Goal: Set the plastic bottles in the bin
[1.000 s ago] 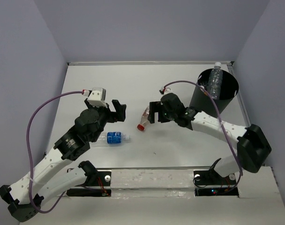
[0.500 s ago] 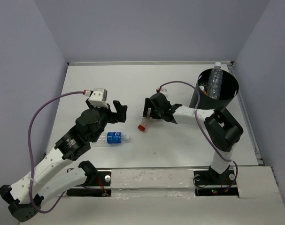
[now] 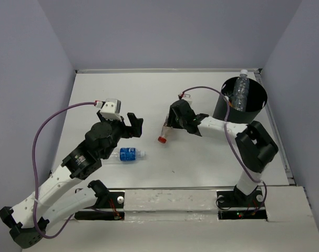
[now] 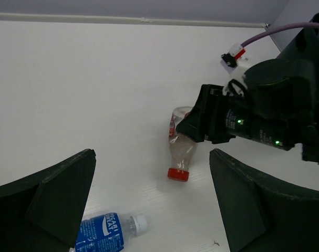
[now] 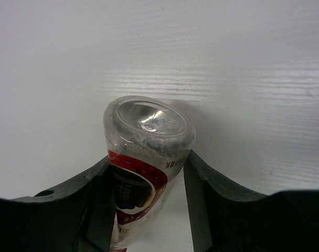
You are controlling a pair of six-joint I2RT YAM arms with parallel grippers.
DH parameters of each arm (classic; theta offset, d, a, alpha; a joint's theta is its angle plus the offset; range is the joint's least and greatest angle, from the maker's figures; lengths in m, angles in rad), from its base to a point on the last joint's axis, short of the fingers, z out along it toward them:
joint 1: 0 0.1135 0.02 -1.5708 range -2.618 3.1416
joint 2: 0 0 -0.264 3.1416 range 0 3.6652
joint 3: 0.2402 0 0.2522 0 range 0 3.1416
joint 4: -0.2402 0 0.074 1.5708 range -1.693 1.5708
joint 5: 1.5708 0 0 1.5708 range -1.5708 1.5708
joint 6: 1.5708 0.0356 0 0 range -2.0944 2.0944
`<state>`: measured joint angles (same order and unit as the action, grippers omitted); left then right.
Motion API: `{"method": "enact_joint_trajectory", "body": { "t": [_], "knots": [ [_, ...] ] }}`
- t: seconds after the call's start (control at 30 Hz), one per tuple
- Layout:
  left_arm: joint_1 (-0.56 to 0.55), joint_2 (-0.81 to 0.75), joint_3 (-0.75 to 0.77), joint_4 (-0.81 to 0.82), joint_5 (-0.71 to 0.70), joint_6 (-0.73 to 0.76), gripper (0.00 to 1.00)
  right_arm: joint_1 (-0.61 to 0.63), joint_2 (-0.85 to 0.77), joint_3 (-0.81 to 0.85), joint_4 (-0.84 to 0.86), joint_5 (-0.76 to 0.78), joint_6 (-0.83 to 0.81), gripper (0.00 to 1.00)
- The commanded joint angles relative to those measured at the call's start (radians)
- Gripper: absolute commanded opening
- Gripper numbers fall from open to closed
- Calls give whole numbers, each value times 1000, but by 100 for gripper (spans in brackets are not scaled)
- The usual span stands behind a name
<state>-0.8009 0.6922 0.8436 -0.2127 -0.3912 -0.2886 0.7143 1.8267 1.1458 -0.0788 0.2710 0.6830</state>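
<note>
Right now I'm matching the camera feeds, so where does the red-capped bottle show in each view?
Top external: red-capped bottle mid-frame, cap pointing down-left.
Left wrist: centre of frame, cap nearest the camera.
Right wrist: centre, base end up, between the fingers.
Shared landmark: the right gripper, clamped on its base end.

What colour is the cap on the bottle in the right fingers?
Red. The cap of that bottle shows best in the left wrist view.
</note>
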Motion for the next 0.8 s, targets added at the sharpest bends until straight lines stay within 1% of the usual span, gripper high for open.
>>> {"method": "enact_joint_trajectory", "body": {
  "t": [0.0,0.03,0.07,0.1,0.13,0.17,0.2,0.23,0.27,0.3,0.33,0.37,0.4,0.47,0.5,0.53,0.57,0.6,0.63,0.77],
  "knots": [
    [6,-14,0,45,18,20,99,1,-301,23,-19,92,-132,10],
    [6,-17,0,45,20,20,99,1,-349,44,-50,123,-163,10],
    [6,-20,-1,45,21,19,99,1,-397,66,-82,157,-234,9],
    [6,-25,0,47,28,20,99,-9,-482,116,-132,234,-276,9],
    [6,-28,2,47,31,20,99,-30,-521,147,-182,272,-354,9],
    [6,-33,2,47,31,22,99,-50,-555,176,-206,302,-385,8],
    [8,-42,-1,47,35,22,99,-79,-607,207,-232,350,-414,8],
    [8,-46,-3,49,38,20,99,-116,-630,251,-251,364,-457,8],
    [8,-54,-3,49,41,22,99,-207,-648,268,-280,361,-471,8],
    [8,-57,-3,49,46,22,99,-254,-679,282,-297,362,-482,8],
    [9,-62,-1,49,48,22,99,-288,-690,305,-308,379,-515,8],
    [9,-65,-1,50,52,22,99,-315,-699,313,-312,404,-516,8],
    [9,-71,-1,53,57,22,99,-360,-705,322,-312,466,-563,8],
    [11,-76,-1,55,64,22,99,-403,-696,344,-312,520,-612,8],
    [12,-79,-1,56,74,20,99,-450,-689,362,-306,545,-661,8],
    [12,-80,-5,58,78,20,99,-473,-679,368,-302,562,-675,8],
    [14,-83,-5,58,83,22,99,-492,-667,370,-291,582,-724,8],
    [15,-85,-5,59,90,20,99,-512,-646,368,-271,597,-773,8],
    [16,-88,-5,59,95,20,99,-551,-635,367,-269,588,-786,8],
    [20,-100,-5,62,92,17,99,-585,-601,327,-257,579,-847,8]
  ]
}}
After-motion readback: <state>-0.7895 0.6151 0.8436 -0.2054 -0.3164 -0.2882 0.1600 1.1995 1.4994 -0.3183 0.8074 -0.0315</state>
